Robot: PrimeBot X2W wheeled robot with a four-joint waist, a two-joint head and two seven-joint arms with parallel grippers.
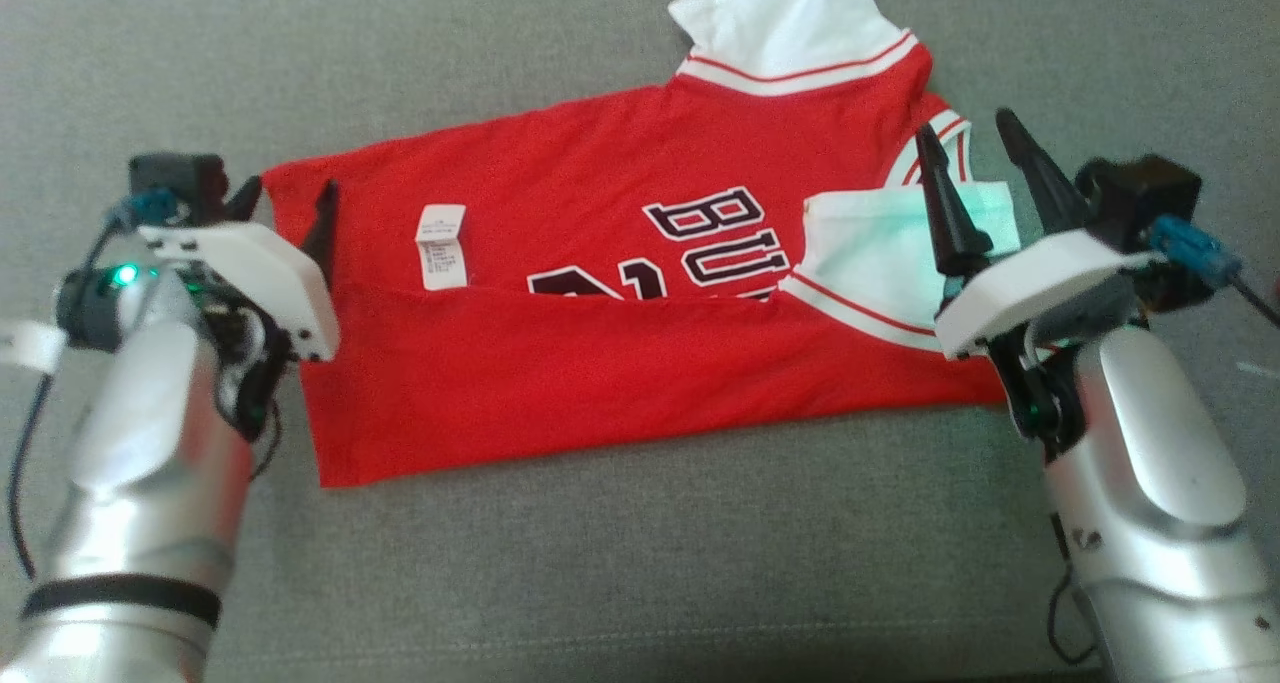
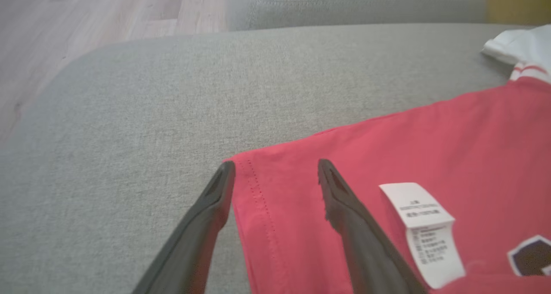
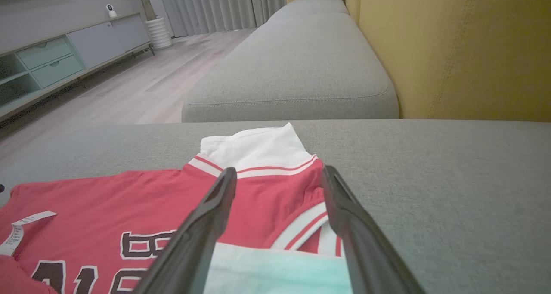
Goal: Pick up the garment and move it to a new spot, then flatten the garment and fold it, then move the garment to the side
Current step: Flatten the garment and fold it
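Note:
The garment [image 1: 620, 363] is a red jersey with white sleeves and black lettering, lying flat on the grey sofa seat [image 1: 600, 583] with its near long edge folded over the middle. A white care label [image 1: 441, 246] lies on top. My left gripper [image 1: 285, 213] stands open over the garment's left hem corner; in the left wrist view the left gripper [image 2: 276, 165] straddles that corner of the garment [image 2: 430, 134], holding nothing. My right gripper [image 1: 965, 128] is open above the right sleeve and collar end. In the right wrist view the right gripper [image 3: 279, 171] frames the garment's [image 3: 107, 199] far white sleeve.
The seat's left edge drops to a wooden floor [image 2: 86, 18]. A second grey cushion [image 3: 297, 66] and a yellow backrest [image 3: 465, 48] lie beyond the garment. A low cabinet [image 3: 51, 61] stands across the room. Bare cushion lies in front of the garment.

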